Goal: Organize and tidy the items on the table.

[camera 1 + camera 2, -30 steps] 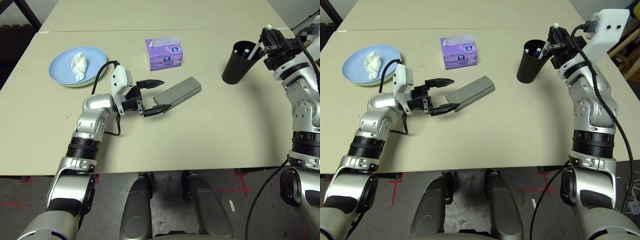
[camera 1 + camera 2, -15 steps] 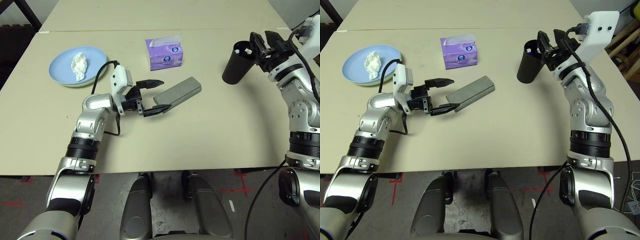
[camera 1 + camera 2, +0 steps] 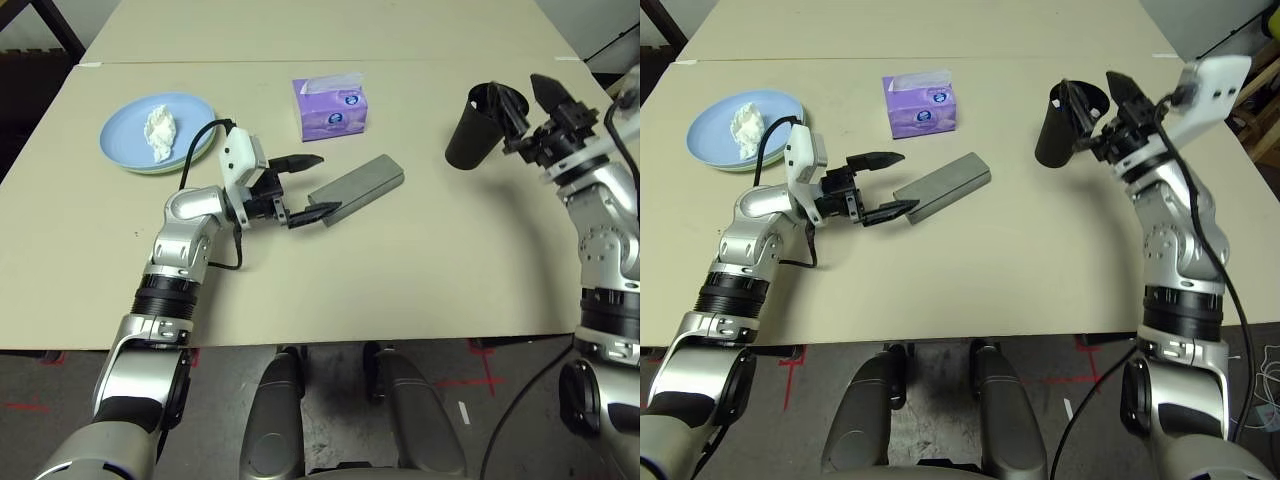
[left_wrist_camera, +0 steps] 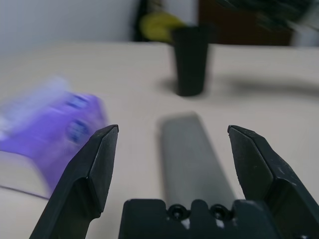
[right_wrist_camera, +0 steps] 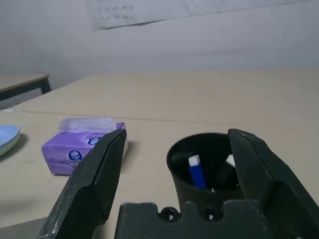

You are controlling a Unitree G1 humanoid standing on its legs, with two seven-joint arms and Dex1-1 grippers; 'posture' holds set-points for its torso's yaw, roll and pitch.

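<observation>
A grey glasses case (image 3: 358, 185) lies at the middle of the table (image 3: 420, 270). My left gripper (image 3: 330, 182) is open at the case's near end, with the case (image 4: 192, 159) lying straight ahead between the fingers. A black cup (image 3: 470, 130) stands at the right with white-blue pens (image 5: 197, 172) inside it. My right gripper (image 3: 530, 95) is open beside the cup's rim and holds nothing. A light blue plate (image 3: 125, 135) at the far left rests on a pale green one and carries a crumpled white tissue (image 3: 159, 131).
A purple tissue box (image 3: 328, 107) sits behind the case, just beyond my left gripper. A second table (image 3: 300, 30) butts against the far edge. The table's front edge runs close to my body.
My right gripper has opened, let a pen drop into the black cup, and drawn back to the right of the rim. My left gripper has edged slightly away from the case.
</observation>
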